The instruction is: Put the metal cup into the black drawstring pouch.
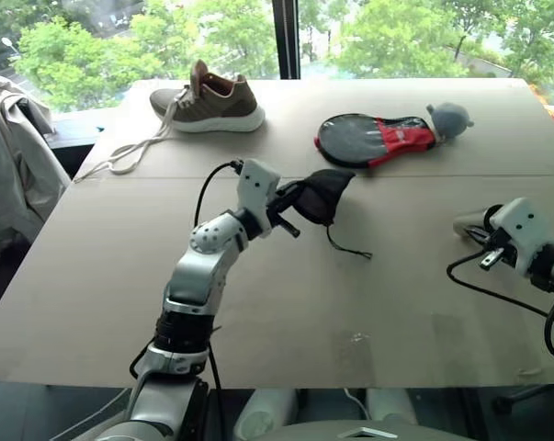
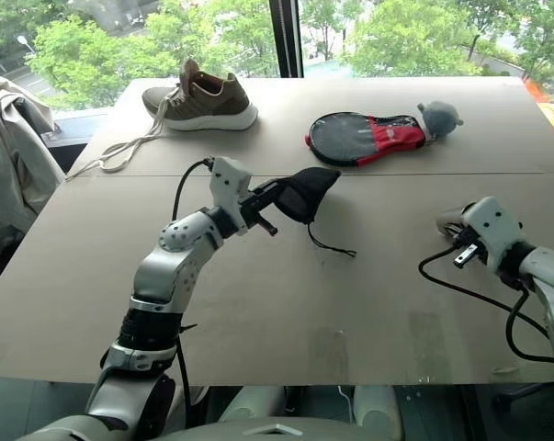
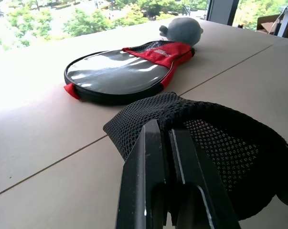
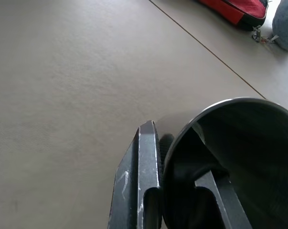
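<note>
Fingers of your left gripper are pinched together on the mesh edge of the one black drawstring pouch, which hangs lifted off the table, cord trailing down. Your right gripper has one finger outside and one inside the rim of the single metal cup, closed on its wall; the cup seems tipped on its side near the table's right edge. Beyond lie one shoe, one paddle case and one grey plush.
</note>
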Controlling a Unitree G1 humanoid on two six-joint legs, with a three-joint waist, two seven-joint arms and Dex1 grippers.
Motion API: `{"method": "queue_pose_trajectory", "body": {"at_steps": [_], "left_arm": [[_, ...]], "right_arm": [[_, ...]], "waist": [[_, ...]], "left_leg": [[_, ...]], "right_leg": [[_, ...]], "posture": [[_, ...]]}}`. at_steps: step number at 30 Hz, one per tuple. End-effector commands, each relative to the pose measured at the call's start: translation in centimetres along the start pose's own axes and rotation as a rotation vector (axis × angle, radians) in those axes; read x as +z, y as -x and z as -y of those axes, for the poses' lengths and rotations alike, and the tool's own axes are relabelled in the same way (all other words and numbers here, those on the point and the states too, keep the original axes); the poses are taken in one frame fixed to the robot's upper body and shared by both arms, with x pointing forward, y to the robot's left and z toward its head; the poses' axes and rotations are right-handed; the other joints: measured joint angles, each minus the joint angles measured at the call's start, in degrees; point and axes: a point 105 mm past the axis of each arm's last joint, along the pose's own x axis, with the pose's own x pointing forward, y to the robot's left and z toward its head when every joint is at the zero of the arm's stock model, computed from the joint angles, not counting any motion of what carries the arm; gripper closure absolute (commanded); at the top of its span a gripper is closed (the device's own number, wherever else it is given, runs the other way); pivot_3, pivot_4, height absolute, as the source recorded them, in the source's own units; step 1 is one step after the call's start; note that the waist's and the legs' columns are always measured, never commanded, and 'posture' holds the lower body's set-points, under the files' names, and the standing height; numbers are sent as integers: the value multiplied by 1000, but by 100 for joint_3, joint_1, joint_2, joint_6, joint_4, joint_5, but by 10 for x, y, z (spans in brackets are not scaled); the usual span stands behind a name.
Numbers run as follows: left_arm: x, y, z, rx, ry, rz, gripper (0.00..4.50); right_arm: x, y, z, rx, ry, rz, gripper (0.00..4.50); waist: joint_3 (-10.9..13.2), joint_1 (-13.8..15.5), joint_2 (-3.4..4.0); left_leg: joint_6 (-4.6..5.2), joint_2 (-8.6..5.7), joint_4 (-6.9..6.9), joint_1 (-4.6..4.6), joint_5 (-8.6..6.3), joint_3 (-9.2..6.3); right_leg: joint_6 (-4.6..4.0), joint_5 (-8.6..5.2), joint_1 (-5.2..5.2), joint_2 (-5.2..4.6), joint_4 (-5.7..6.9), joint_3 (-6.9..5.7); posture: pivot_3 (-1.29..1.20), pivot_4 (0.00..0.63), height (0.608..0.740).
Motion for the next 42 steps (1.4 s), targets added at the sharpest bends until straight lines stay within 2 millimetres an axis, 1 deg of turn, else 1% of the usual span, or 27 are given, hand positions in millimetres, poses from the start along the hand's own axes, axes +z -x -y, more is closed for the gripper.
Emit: {"method": "queue_pose_trajectory", "body": {"at_steps": [1, 3, 4, 6, 7, 8, 10, 13, 15, 17, 20, 22, 25, 26, 29, 33, 36, 38, 40, 42], "left_arm": [[18, -4, 0, 0, 19, 48, 4500], [19, -8, 2, -8, 39, 43, 4500], [21, -11, 4, -13, 49, 41, 4500], [23, -20, 9, -26, 77, 34, 4500], [24, -24, 12, -32, 85, 32, 4500], [25, -28, 15, -40, 93, 30, 4500], [26, -33, 21, -61, 91, 26, 4500], [26, -39, 28, -86, 102, 12, 4500], [24, -41, 30, -88, 117, -5, 4500], [24, -41, 32, -88, 151, -12, 4500], [23, -39, 34, -94, 168, -21, 4500], [24, -38, 35, -98, 168, -24, 4500], [26, -38, 36, -107, 146, -21, 4500], [27, -37, 36, -109, 144, -18, 4500], [32, -35, 40, -136, 173, -1, 4500], [35, -32, 47, -174, 186, 13, 4500], [37, -31, 49, -197, 215, 21, 4500], [36, -29, 53, -224, 260, 10, 4500], [35, -28, 55, -244, 290, 6, 4500], [35, -28, 54, -237, 294, 4, 4500]], "right_arm": [[23, 7, 6, -41, 70, 71, 4464], [48, 3, 2, -38, 83, 165, 4464], [66, 1, -3, -20, 83, 241, 4464], [111, -1, -21, 39, 62, 428, 4464], [128, -1, -30, 73, 54, 500, 4464], [139, -1, -38, 107, 45, 541, 4464], [154, -2, -54, 171, 36, 595, 4464], [169, -6, -78, 249, 28, 651, 4464], [171, -12, -90, 282, 23, 656, 4464], [169, -16, -102, 322, 56, 655, 4464], [167, -22, -114, 355, 78, 665, 4464], [166, -27, -120, 365, 90, 669, 4464], [155, -35, -124, 370, 133, 647, 4464], [151, -37, -125, 366, 143, 635, 4464], [131, -55, -123, 310, 203, 553, 4464], [121, -69, -119, 259, 249, 517, 4464], [118, -78, -122, 218, 311, 511, 4464], [119, -87, -120, 149, 353, 512, 4464], [125, -94, -117, 58, 374, 540, 4464], [133, -96, -112, -33, 389, 579, 4464]], "waist": [[1, 3, -1], [1, -1, -2], [2, -16, -2], [5, -50, -7], [5, -49, -8], [6, -40, -10], [3, -6, -20], [0, 7, -38], [0, -2, -39], [0, -7, -39], [0, -13, -39], [0, -23, -39], [0, -19, -39], [0, -19, -39], [0, -18, -39], [0, -19, -39], [0, -31, -39], [0, -40, -39], [0, -46, -39], [0, -41, -39]], "left_leg": [[0, 0, 0, 0, 0, 1], [1, 0, 2, -1, 0, 4], [1, 0, 2, -1, 0, 5], [1, 6, 2, 2, -1, 19], [0, 14, 2, 2, -1, 25], [0, 17, 2, 2, -1, 26], [0, 20, 2, 1, -1, 24], [4, 18, 2, -5, -3, 16], [7, 13, 5, -13, -5, 19], [7, 10, 6, -22, -5, 20], [7, 12, 6, -22, -5, 19], [6, 14, 6, -19, -5, 21], [6, 16, 7, -16, -5, 24], [6, 16, 7, -16, -4, 26], [6, 15, 8, -14, -4, 28], [6, 16, 8, -14, -4, 30], [5, 17, 7, -13, -4, 31], [5, 19, 7, -11, -4, 35], [5, 20, 7, -8, -4, 39], [4, 21, 7, -6, -3, 39]], "right_leg": [[0, 0, 0, 0, 0, 0], [2, 1, 0, -1, 0, 3], [3, 2, 0, 0, 0, 4], [3, 3, -2, 7, 0, 18], [2, 5, -3, 15, -1, 23], [1, 6, -4, 18, -2, 24], [0, 7, -3, 22, -4, 21], [-2, 9, -4, 21, -11, 15], [0, 11, -13, 15, -14, 17], [1, 12, -23, 13, -14, 19], [1, 13, -28, 16, -11, 19], [-2, 14, -28, 20, -9, 21], [-4, 17, -27, 23, -5, 23], [-3, 19, -27, 23, -5, 25], [-3, 20, -26, 24, -5, 27], [-3, 20, -28, 25, -5, 31], [-3, 20, -29, 27, -5, 34], [-4, 20, -29, 29, -3, 38], [-4, 21, -29, 32, 1, 43], [-7, 22, -29, 35, 3, 44]], "posture": [[0, 150, 740], [0, 150, 740], [0, 150, 740], [0, 150, 740], [0, 150, 740], [0, 150, 740], [0, 150, 740], [0, 150, 740], [0, 150, 740], [0, 150, 740], [0, 150, 740], [0, 150, 740], [0, 150, 740], [0, 150, 740], [0, 150, 740], [0, 150, 740], [0, 150, 740], [0, 150, 740], [0, 150, 740], [0, 150, 740]]}}
